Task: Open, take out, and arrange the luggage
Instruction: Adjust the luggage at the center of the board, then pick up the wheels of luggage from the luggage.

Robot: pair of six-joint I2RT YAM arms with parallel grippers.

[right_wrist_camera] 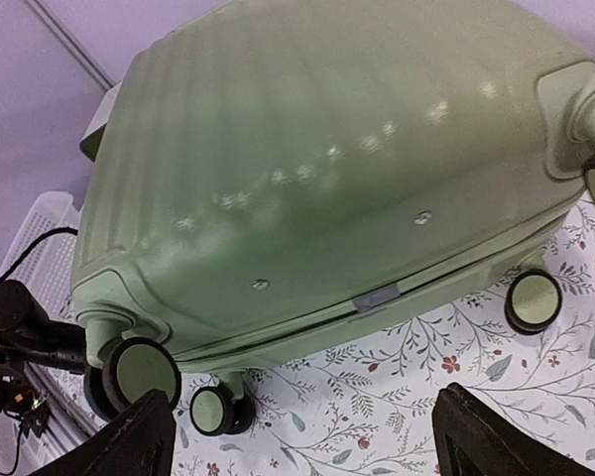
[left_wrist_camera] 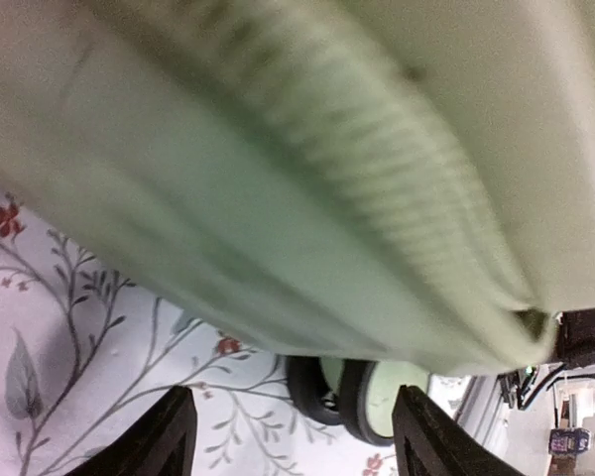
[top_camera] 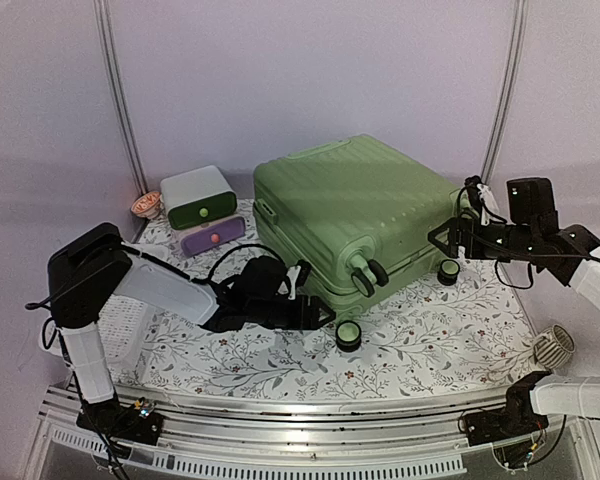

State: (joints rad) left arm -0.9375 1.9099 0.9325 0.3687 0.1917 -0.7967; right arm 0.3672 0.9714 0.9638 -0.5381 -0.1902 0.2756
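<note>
The luggage (top_camera: 360,205), a light-green ribbed hard-shell suitcase, lies closed on its side in the middle of the table, black wheels (top_camera: 365,272) toward me. My left gripper (top_camera: 315,308) is low at its near left corner. In the left wrist view the shell (left_wrist_camera: 327,169) fills the top. A wheel (left_wrist_camera: 352,392) sits beyond the open gripper (left_wrist_camera: 296,441), which holds nothing. My right gripper (top_camera: 445,238) hovers at the right end. In the right wrist view it (right_wrist_camera: 312,441) is open over the cloth, short of the luggage (right_wrist_camera: 327,169) and its closing seam (right_wrist_camera: 377,297).
A white-and-green drawer box (top_camera: 198,197) stands on a purple drawer (top_camera: 212,235) at the back left, with a small pink object (top_camera: 147,205) beside them. A white perforated basket (top_camera: 130,320) lies under my left arm. A round grey object (top_camera: 553,347) sits at the right edge of the floral cloth (top_camera: 420,330).
</note>
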